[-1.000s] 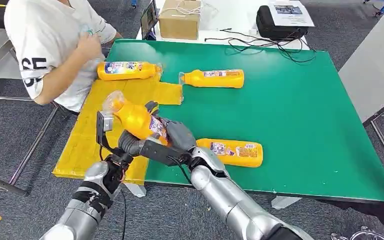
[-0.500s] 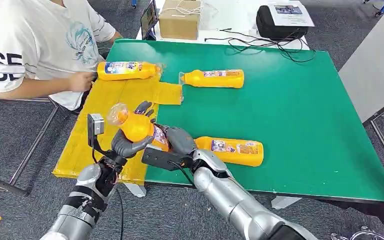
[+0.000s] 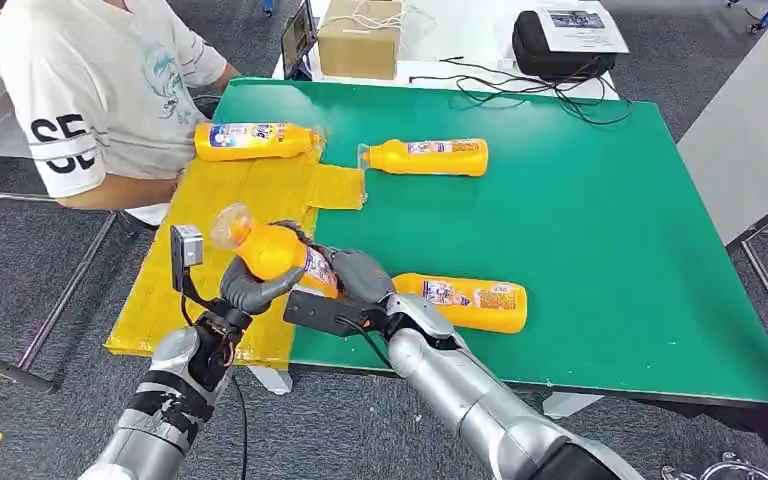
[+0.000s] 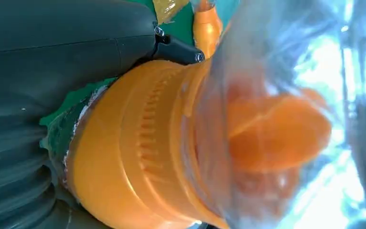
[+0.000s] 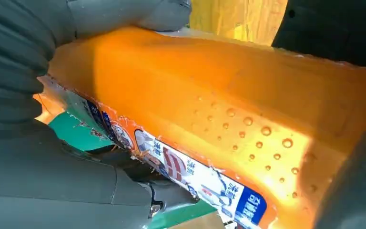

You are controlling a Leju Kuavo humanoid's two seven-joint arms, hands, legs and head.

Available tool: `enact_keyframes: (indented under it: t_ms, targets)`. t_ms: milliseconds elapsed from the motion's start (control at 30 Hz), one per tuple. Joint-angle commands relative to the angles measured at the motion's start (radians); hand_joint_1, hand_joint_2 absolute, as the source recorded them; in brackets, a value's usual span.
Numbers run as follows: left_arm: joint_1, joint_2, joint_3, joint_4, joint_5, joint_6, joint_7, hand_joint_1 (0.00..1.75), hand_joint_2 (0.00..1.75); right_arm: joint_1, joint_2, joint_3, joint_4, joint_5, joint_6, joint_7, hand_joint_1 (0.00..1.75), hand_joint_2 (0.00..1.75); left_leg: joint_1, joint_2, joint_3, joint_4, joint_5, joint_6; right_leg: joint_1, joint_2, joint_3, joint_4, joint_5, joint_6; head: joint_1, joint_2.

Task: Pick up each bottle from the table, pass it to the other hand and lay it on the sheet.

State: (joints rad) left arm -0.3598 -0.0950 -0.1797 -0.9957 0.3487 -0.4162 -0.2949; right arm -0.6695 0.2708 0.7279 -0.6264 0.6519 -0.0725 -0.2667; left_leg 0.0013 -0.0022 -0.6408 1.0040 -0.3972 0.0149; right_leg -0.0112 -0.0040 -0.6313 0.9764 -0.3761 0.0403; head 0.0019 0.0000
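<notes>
An orange bottle [image 3: 275, 252] with a clear cap hangs tilted above the near edge of the yellow sheet [image 3: 190, 270]. My left hand [image 3: 252, 288] wraps its neck end from below, and my right hand [image 3: 355, 278] grips its base end. Up close, the left wrist view shows the bottle's [image 4: 162, 152] neck against my left hand [image 4: 52, 71]; the right wrist view shows the bottle's [image 5: 228, 109] labelled body in my right hand [image 5: 38, 181]. A second bottle [image 3: 258, 141] lies at the sheet's far end. Two others lie on the green table [image 3: 610, 230]: a far one [image 3: 428, 157] and a near one [image 3: 470, 303].
A person [image 3: 100, 90] in a white shirt sits at the table's far left corner, close to the sheet. A cardboard box [image 3: 360, 38], a black bag [image 3: 560, 42] and cables [image 3: 520, 90] lie beyond the table's far edge.
My left hand has come up and closed around the bottle, which sank slightly toward the sheet. The person's arm reached toward the bottle at the sheet's far end and then drew back.
</notes>
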Motion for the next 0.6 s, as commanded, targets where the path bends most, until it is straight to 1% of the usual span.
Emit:
enact_keyframes:
  t_ms: [33, 67, 133, 167, 200, 333, 367, 433, 467, 533, 567, 600]
  targets:
    - [-0.063, 0.006, -0.014, 0.05, 0.008, -0.012, 0.0, 1.75, 1.75, -0.028, -0.025, 0.028, 0.038, -0.003, 0.001, 0.012, 1.75, 1.75, 0.001, -0.002, 0.004, 0.0, -0.002, -0.001, 0.001, -0.002, 0.004, 0.0, -0.002, -0.001, 0.0, 0.0]
    - [-0.061, 0.005, -0.013, 0.047, 0.013, -0.016, -0.002, 1.75, 1.75, -0.031, -0.025, 0.022, 0.033, -0.007, -0.004, 0.013, 1.75, 1.75, 0.001, -0.003, 0.005, 0.001, -0.003, -0.001, 0.001, -0.003, 0.006, 0.001, -0.004, -0.002, 0.0, 0.0]
    - [-0.059, 0.007, -0.012, 0.046, 0.011, -0.005, 0.001, 1.75, 1.75, -0.034, -0.027, 0.005, 0.019, -0.022, -0.006, 0.017, 1.75, 1.75, 0.001, -0.002, 0.004, 0.001, -0.002, -0.001, 0.001, -0.002, 0.005, 0.001, -0.003, -0.001, 0.0, 0.0]
    - [-0.059, 0.007, -0.011, 0.047, 0.01, -0.001, 0.001, 1.75, 1.75, -0.032, -0.025, -0.015, 0.009, -0.037, -0.021, 0.023, 0.66, 1.75, 0.001, -0.002, 0.003, 0.001, -0.002, -0.001, 0.001, -0.002, 0.004, 0.001, -0.002, -0.001, 0.0, 0.0]
    - [-0.056, 0.005, -0.009, 0.044, 0.008, 0.013, 0.001, 1.75, 1.75, -0.021, -0.026, -0.038, -0.016, -0.049, -0.037, 0.032, 0.0, 1.75, 0.001, -0.002, 0.005, 0.001, -0.003, -0.001, 0.001, -0.002, 0.006, 0.001, -0.004, -0.001, 0.0, 0.0]
    - [-0.05, 0.002, 0.009, 0.035, 0.03, 0.026, 0.006, 1.75, 1.75, 0.008, -0.035, -0.127, -0.084, -0.119, -0.065, 0.038, 0.0, 1.75, 0.001, -0.003, 0.004, 0.0, -0.002, -0.001, 0.001, -0.003, 0.004, 0.0, -0.003, -0.001, 0.0, 0.0]
    - [-0.05, 0.003, 0.015, 0.031, 0.028, 0.042, 0.007, 1.75, 1.75, 0.015, -0.041, -0.145, -0.1, -0.132, -0.07, 0.037, 0.0, 1.75, 0.001, -0.004, 0.006, 0.001, -0.003, -0.001, 0.001, -0.003, 0.007, 0.001, -0.004, -0.001, 0.0, 0.0]
    - [-0.05, 0.006, 0.034, 0.026, 0.041, 0.059, 0.006, 1.75, 1.75, 0.034, -0.053, -0.19, -0.139, -0.168, -0.086, 0.022, 0.0, 1.75, 0.001, -0.002, 0.002, 0.0, -0.001, 0.0, 0.001, -0.002, 0.003, 0.0, -0.001, -0.001, 0.0, 0.0]
    - [-0.051, 0.009, 0.041, 0.021, 0.032, 0.076, -0.004, 1.75, 1.75, 0.04, -0.06, -0.202, -0.155, -0.17, -0.096, 0.02, 0.0, 1.75, 0.001, -0.002, 0.004, 0.001, -0.002, -0.001, 0.001, -0.002, 0.005, 0.001, -0.003, -0.001, 0.0, 0.0]
    - [-0.062, 0.022, 0.05, 0.011, -0.061, 0.168, -0.053, 1.75, 1.75, 0.059, -0.07, -0.24, -0.193, -0.187, -0.118, 0.013, 0.0, 1.75, 0.001, -0.002, 0.002, 0.0, -0.001, -0.001, 0.001, -0.002, 0.003, 0.0, -0.002, -0.001, 0.0, 0.0]
    - [-0.07, 0.025, 0.064, 0.012, -0.08, 0.188, -0.057, 1.75, 1.75, 0.071, -0.074, -0.258, -0.214, -0.198, -0.125, 0.01, 0.0, 1.75, 0.001, -0.003, 0.004, 0.001, -0.003, -0.001, 0.001, -0.003, 0.006, 0.001, -0.003, -0.001, 0.0, 0.0]
    - [-0.077, 0.036, 0.064, 0.005, -0.147, 0.249, -0.088, 1.75, 1.75, 0.079, -0.079, -0.274, -0.229, -0.203, -0.137, 0.007, 0.0, 1.75, 0.001, -0.003, 0.002, 0.0, -0.001, -0.001, 0.001, -0.002, 0.003, 0.0, -0.002, -0.001, 0.0, 0.0]
